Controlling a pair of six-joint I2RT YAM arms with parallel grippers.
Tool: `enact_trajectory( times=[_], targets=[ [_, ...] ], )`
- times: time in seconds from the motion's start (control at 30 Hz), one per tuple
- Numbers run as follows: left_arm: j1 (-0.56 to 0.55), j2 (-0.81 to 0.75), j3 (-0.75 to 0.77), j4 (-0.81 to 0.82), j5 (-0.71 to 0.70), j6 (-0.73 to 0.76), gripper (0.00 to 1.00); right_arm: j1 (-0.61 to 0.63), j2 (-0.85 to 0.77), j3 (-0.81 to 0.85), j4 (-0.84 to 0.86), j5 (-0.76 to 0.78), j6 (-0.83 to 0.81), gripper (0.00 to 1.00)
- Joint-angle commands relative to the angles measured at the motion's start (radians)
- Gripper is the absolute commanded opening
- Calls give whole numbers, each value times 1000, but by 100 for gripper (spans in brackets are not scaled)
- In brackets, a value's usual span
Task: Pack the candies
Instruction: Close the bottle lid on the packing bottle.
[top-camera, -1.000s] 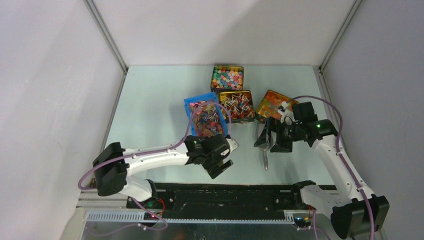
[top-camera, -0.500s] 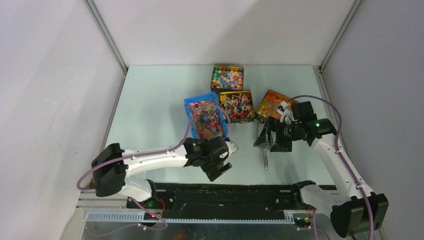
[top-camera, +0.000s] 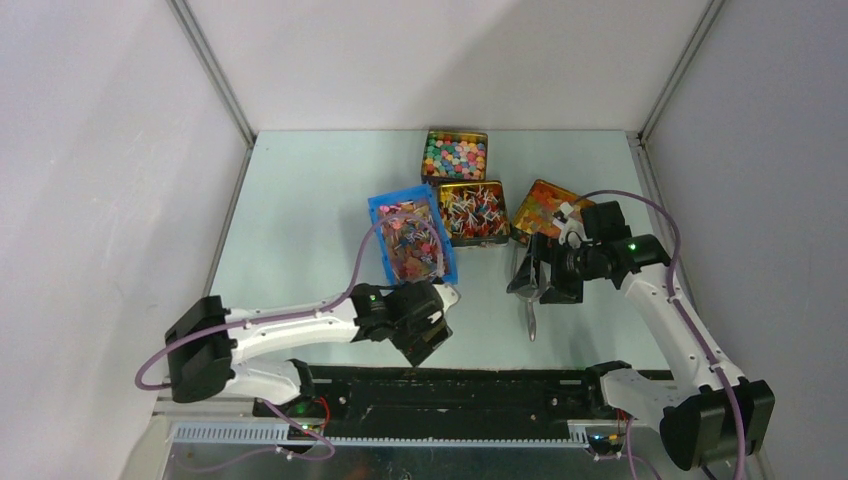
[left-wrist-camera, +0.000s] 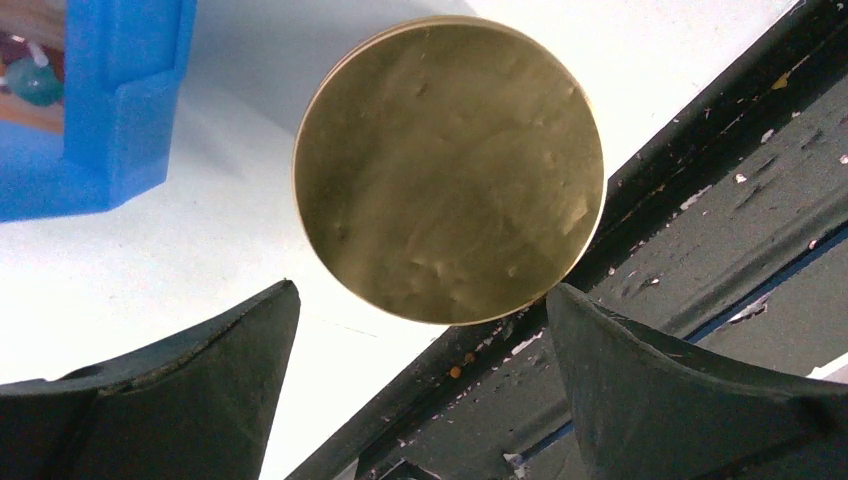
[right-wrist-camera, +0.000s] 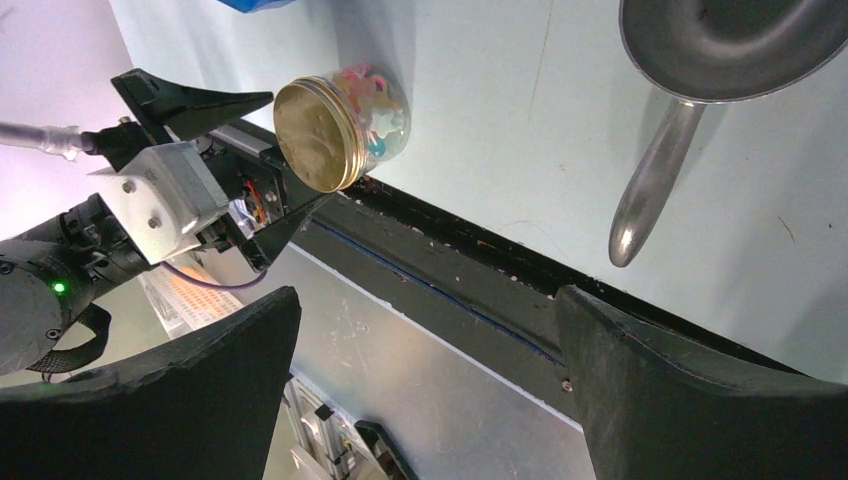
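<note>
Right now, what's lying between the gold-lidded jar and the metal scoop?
Nothing: bare table separates the gold-lidded jar from the metal scoop, as the right wrist view shows.

The left claw (left-wrist-camera: 422, 290) has pulled back leftward, nearer the table's (top-camera: 300, 220) near edge.

Jar lid (left-wrist-camera: 448, 170): gold metal, satin sheen, faint dents. Jar (right-wrist-camera: 385, 100) wall: clear, glossy. Crate (left-wrist-camera: 110, 110): blue plastic, smooth. Scoop (right-wrist-camera: 720, 50): grey metal, dull satin. Bench (top-camera: 300, 200): pale, smooth, matt. Rail (right-wrist-camera: 450, 260) along near bench edge: black, scuffed, flecked. Left gripper (left-wrist-camera: 422, 295) fingers (left-wrist-camera: 150, 400): black, matt. Tin rims (top-camera: 455, 133): gold, shiny
</note>
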Motion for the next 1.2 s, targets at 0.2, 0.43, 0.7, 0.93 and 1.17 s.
enact_trajectory(
  times=[0.2, 0.43, 0.7, 0.93, 1.17],
  targets=[
    [-6, -189, -77, 29, -59, -121, 100, -2, 15, 4, 28, -36, -26, 100],
    [0, -346, -122, 21, -110, -181, 100, 34, 29, 4, 53, -48, -11, 99],
    [133, -431, -122, 70, -54, -255, 100, 228, 107, 4, 127, -57, 51, 95],
    [285, -437, -140, 125, 45, -379, 95, 377, 228, 4, 264, -91, 149, 92],
    [397, -493, -280, 243, 249, -549, 85, 410, 314, -122, 530, -162, 314, 85]
  ],
)
